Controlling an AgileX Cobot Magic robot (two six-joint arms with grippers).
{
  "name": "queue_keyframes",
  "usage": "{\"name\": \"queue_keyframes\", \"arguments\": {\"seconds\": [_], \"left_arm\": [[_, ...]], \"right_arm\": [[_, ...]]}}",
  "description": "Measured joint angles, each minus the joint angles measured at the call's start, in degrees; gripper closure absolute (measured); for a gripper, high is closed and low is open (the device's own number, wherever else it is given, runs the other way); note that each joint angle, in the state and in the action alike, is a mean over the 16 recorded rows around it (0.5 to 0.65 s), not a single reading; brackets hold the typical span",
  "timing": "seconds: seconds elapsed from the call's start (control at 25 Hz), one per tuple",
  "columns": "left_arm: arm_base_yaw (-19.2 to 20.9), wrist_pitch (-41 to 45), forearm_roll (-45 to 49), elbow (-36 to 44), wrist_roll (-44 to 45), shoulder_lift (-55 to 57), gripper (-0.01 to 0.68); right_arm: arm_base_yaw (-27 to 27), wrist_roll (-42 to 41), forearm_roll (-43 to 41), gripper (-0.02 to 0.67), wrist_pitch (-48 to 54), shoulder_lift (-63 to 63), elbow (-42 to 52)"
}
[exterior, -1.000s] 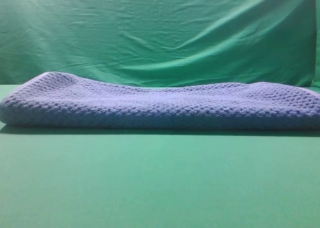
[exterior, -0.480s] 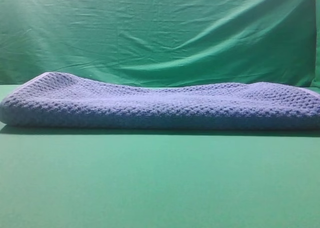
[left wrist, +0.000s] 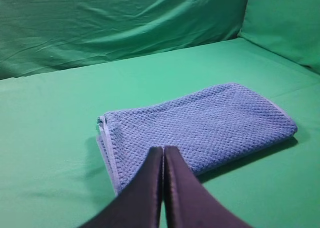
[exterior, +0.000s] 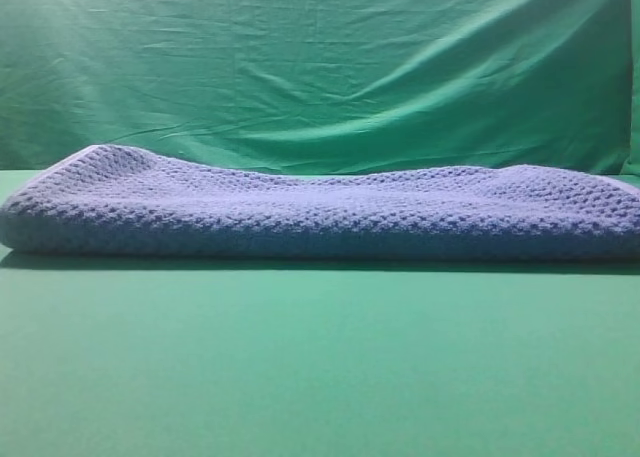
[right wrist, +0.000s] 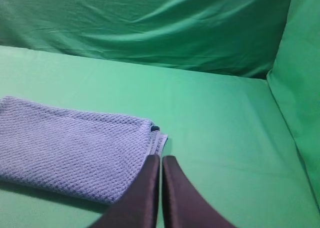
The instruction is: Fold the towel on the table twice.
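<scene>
The blue-grey waffle-weave towel [exterior: 320,212] lies folded into a long band across the green table [exterior: 320,367]. In the left wrist view the towel [left wrist: 200,125] shows its layered pale-edged end on the left, and my left gripper [left wrist: 163,150] hangs shut just above its near edge, holding nothing. Seen from the right wrist, the towel [right wrist: 70,148] ends at a pale-edged corner near the middle, and my right gripper [right wrist: 161,159] is shut and empty, poised just right of that corner. Neither gripper appears in the exterior high view.
A wrinkled green backdrop cloth [exterior: 320,67] hangs behind the table. It also rises along the right side [right wrist: 300,78]. Bare green table surface [left wrist: 45,133] surrounds the towel in front and at both ends.
</scene>
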Motion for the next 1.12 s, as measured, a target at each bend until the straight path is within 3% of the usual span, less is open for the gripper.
{"name": "queue_keyframes", "arguments": {"seconds": [0.72,1.12], "left_arm": [[0.11,2.99,12.58,5.11,-14.98,-12.26,0.673],[0.12,-6.70,18.16,12.24,-17.56,-12.84,0.673]], "right_arm": [[0.00,-1.86,5.43,0.649,0.90,-15.79,6.66],[0.00,-3.54,5.30,0.649,-5.70,-16.19,13.11]]}}
